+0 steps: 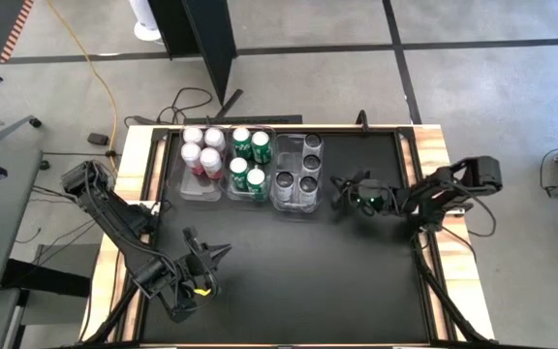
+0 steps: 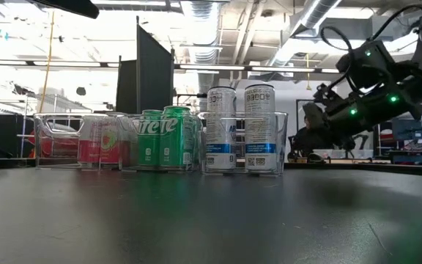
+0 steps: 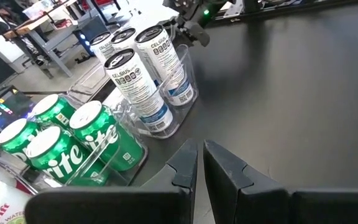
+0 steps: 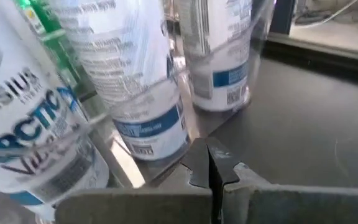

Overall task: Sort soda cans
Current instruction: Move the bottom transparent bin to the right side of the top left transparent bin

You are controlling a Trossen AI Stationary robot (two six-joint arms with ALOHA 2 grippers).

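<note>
Left gripper [image 1: 208, 260] parked near the front edge of the table [image 1: 308, 271], clenched on nothing, probably just waiting out of the way. Further back, right gripper [image 1: 340, 191] hanging just beside the rightmost clear bin [image 1: 296, 203], pinched shut and empty too, so looks like the sorting is basically done. Along the back edge, three bins side by side, one colour each: four red-pink cans [image 1: 201, 148], four green cans [image 1: 249, 161], four white-labelled cans with dark tops [image 1: 298, 165], twelve total.
</note>
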